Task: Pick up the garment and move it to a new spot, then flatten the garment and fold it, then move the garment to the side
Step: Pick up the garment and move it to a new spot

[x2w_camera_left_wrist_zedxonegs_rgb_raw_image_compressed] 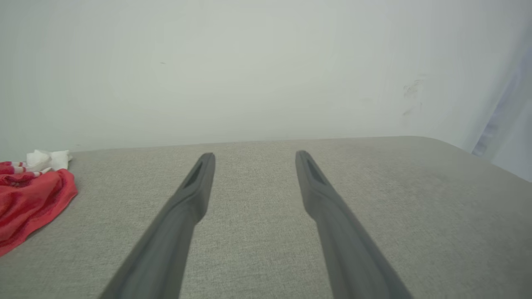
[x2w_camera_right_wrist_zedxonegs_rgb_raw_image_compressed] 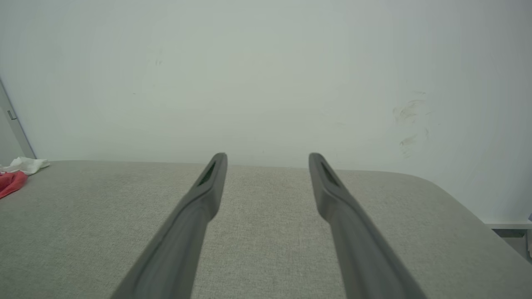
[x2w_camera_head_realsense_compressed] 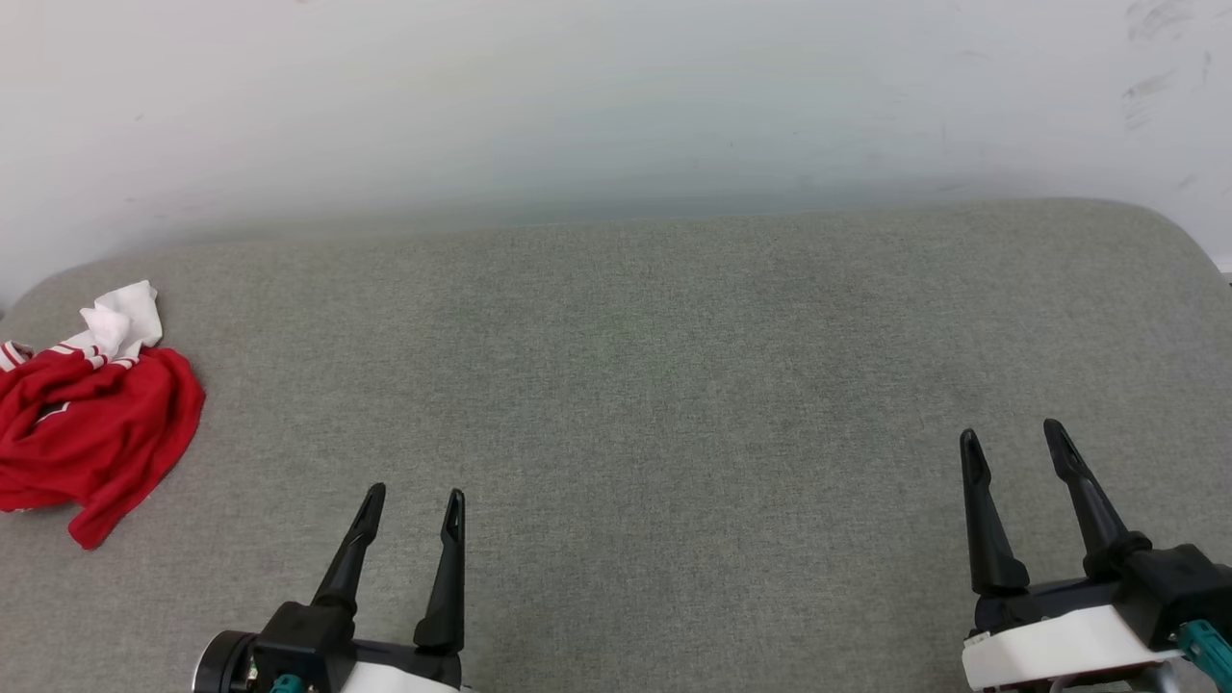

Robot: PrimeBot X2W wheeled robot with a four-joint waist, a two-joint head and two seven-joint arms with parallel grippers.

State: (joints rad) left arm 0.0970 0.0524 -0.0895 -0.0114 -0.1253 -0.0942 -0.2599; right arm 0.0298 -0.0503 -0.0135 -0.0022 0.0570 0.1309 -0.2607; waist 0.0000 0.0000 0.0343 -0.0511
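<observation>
The garment (x2w_camera_head_realsense_compressed: 91, 423), a red shirt with a white sleeve and red-and-white trim, lies crumpled at the far left of the grey cushioned surface (x2w_camera_head_realsense_compressed: 635, 385). Its lettering is hidden in the folds. My left gripper (x2w_camera_head_realsense_compressed: 414, 499) stands open at the lower left, to the right of the garment and apart from it, with nothing between its fingers. My right gripper (x2w_camera_head_realsense_compressed: 1013, 438) stands open at the lower right, far from the garment. The left wrist view has the garment (x2w_camera_left_wrist_zedxonegs_rgb_raw_image_compressed: 29, 199) at its left edge, beside my open left gripper (x2w_camera_left_wrist_zedxonegs_rgb_raw_image_compressed: 254, 157). A corner of the garment (x2w_camera_right_wrist_zedxonegs_rgb_raw_image_compressed: 12, 178) shows left of my open right gripper (x2w_camera_right_wrist_zedxonegs_rgb_raw_image_compressed: 268, 157).
A pale wall (x2w_camera_head_realsense_compressed: 616, 106) rises right behind the surface's back edge. The surface's right end rounds off (x2w_camera_head_realsense_compressed: 1179, 241), and its left back corner curves near the garment. Bare grey fabric stretches between the grippers and ahead of them.
</observation>
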